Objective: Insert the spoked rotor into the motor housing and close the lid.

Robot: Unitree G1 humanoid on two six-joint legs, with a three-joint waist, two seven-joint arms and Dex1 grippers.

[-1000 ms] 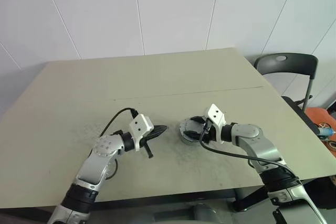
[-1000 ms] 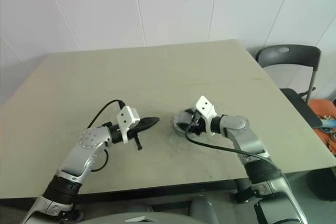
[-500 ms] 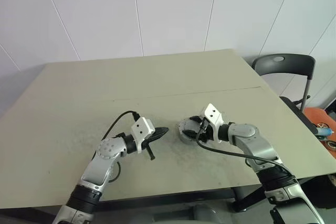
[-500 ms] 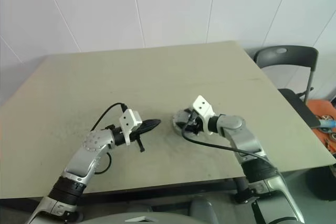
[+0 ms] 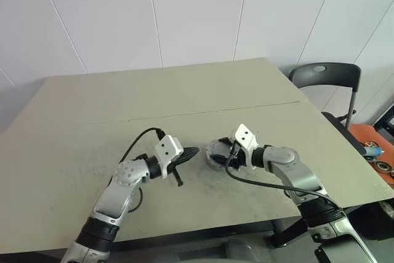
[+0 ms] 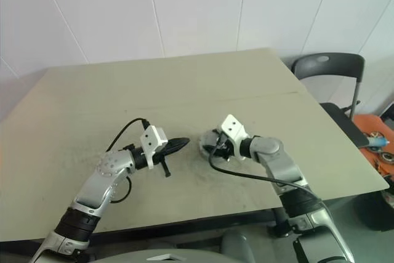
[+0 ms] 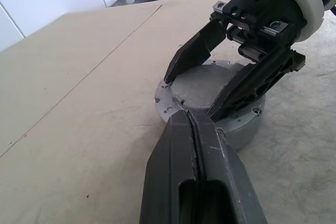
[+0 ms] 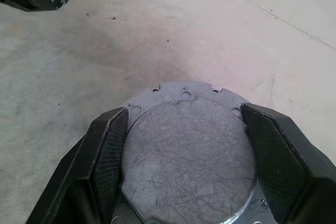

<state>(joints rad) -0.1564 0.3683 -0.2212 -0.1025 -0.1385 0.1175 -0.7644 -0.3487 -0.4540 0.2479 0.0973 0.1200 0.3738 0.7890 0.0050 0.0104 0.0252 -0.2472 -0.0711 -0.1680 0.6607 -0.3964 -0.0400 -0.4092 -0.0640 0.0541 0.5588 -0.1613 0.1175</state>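
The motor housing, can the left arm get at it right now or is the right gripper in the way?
Probably only its near side: the right gripper straddles the motor housing, one finger on each flank, while the shut left gripper points at it across bare table.

Both arms reach in from the bottom of the head view and meet near its centre. The left gripper [image 5: 186, 152], left of centre, has its fingers [image 7: 195, 145] pressed flat together, aimed toward the right arm. The right gripper [image 5: 220, 151], just right of centre, spreads its fingers [image 8: 107, 145] wide.
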